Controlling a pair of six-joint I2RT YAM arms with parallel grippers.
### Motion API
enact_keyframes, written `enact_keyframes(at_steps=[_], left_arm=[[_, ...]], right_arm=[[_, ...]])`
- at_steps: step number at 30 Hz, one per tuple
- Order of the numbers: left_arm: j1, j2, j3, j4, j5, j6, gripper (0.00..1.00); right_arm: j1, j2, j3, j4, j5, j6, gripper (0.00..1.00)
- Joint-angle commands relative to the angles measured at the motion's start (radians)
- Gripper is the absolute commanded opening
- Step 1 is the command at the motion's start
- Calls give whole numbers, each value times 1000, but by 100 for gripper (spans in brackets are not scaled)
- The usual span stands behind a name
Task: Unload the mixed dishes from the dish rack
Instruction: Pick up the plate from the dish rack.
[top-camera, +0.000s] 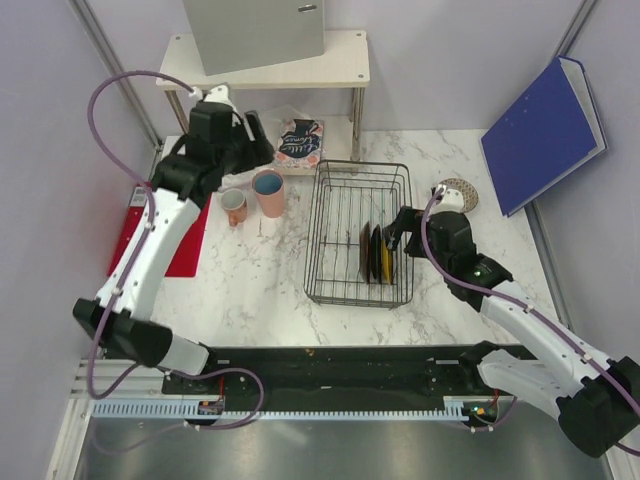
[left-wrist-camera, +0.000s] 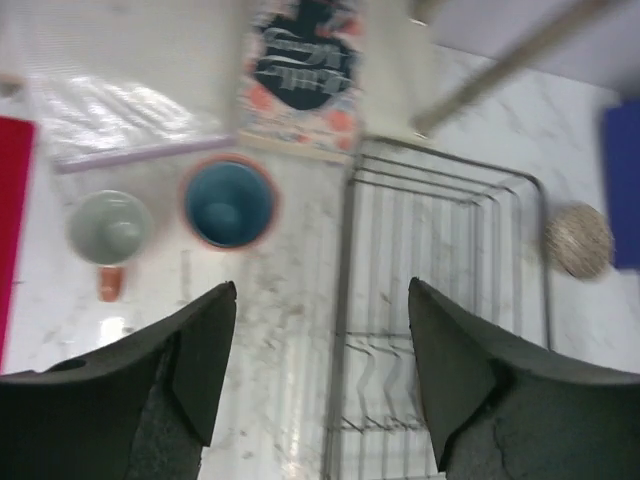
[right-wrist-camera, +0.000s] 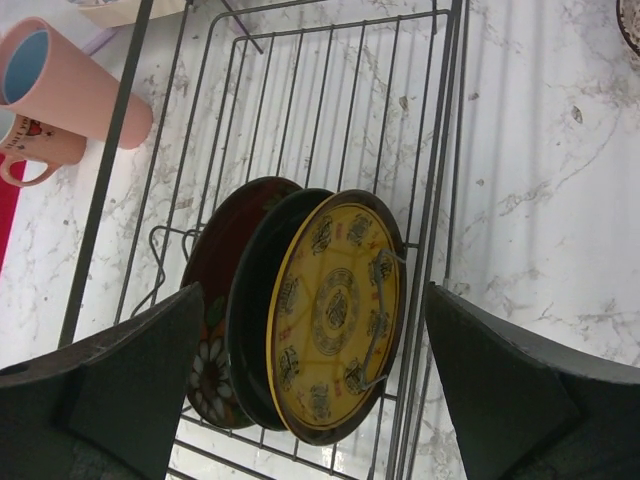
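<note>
Right hand (right-wrist-camera: 315, 300), fingers spread wide and empty, hovers just above three plates (top-camera: 375, 255) standing on edge in the near right part of the rack (top-camera: 318, 240). The left hand (left-wrist-camera: 320, 290), also open and empty, is farther off, over the counter (top-camera: 250, 290) near the cup (left-wrist-camera: 228, 203). The plates' edges run near to far, faces turned left and right, with the yellow face toward the right arm.

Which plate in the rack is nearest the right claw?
The yellow-patterned plate, at the row's right end facing the right gripper; the black plate and red floral plate stand behind it.
</note>
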Motion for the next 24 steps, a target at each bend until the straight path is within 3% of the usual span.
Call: enact_keyframes(at_steps=[1,4,8,10,11,12,16,17,19,21,24], left_arm=[[-205,-159,-155,173,-53,14,79],[-377,-188,-254,232,-96,-22,84],[-491,-193,-359,262,-186,-133,86],[-534,-211,-422,369,-193,-150,88],[-535,-234,-488,403,-141,-203,97],[-534,-241,-517,436,-98,-228,99],[-519,-257,-626,566,107,-320,99],[-513,-280,-695,673,211,-326,99],[-516,-300,-758,764,246,-329,99],[-543,-276,-714,676,213,-278,95],[-604,-206,-588,465,46,-213,93]], right_arm=[[5,6,76,-25,62,-22,98],[5,-25,85,-16,102,-10,98],[3,-39,111,-60,190,-8,98],[3,-22,149,-111,263,13,98],[3,-9,157,-149,283,23,98],[3,-11,160,-160,315,30,98],[3,-77,110,-146,305,75,98],[3,-106,105,-128,275,44,98],[2,-108,119,-151,221,15,98],[3,-92,139,-189,214,-9,98],[3,-52,154,-252,213,1,98]])
